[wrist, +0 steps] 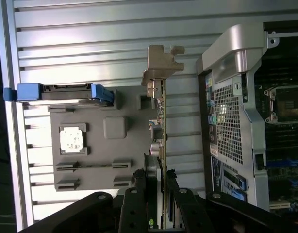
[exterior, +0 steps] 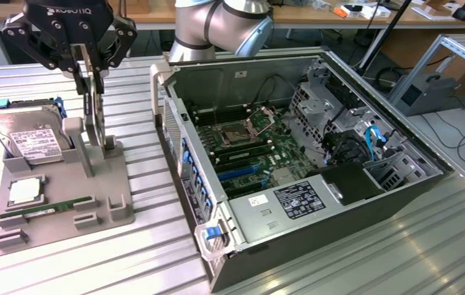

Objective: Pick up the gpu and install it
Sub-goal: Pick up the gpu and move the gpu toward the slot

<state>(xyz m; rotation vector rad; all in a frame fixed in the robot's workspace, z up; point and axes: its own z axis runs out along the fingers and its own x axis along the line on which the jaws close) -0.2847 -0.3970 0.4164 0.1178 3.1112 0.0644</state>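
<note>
Jaws partly closed: the gripper [exterior: 91, 85] has one finger on each flat face of the gpu [exterior: 94, 132] and appears to clamp it. The card is held on edge above the grey fixture [exterior: 111, 206], beside the hard drive [exterior: 31, 140] and well apart from the open PC case [exterior: 298, 212]. In the wrist view the gpu [wrist: 162, 124] sits directly between the fingers [wrist: 139, 187], edge-on. Its long axis runs straight away from the gripper [wrist: 156, 178] to the pale end bracket [wrist: 159, 65]. The card is clear of its slot.
</note>
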